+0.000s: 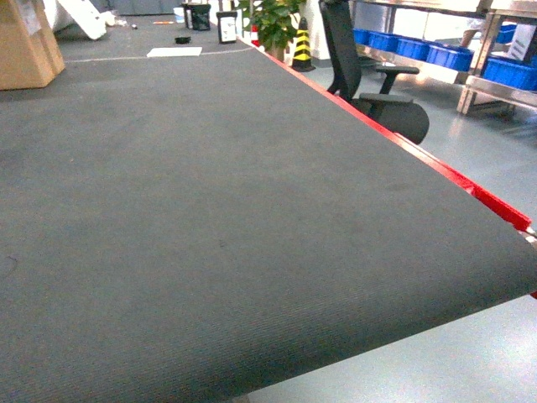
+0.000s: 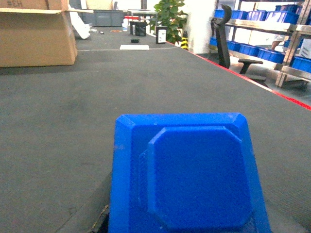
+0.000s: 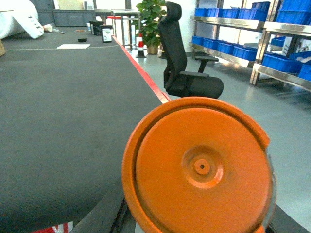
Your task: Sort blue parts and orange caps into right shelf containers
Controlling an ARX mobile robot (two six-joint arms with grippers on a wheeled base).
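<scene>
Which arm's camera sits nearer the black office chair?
Right. In the right wrist view the black office chair stands just past the table's red edge, behind the orange cap. In the left wrist view it looks farther off, beyond the blue part.

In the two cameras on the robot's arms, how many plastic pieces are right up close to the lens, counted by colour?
Blue part: 1, filling the lower part of the left wrist view.
Orange cap: 1, a round disc filling the lower part of the right wrist view.
Total: 2
</scene>
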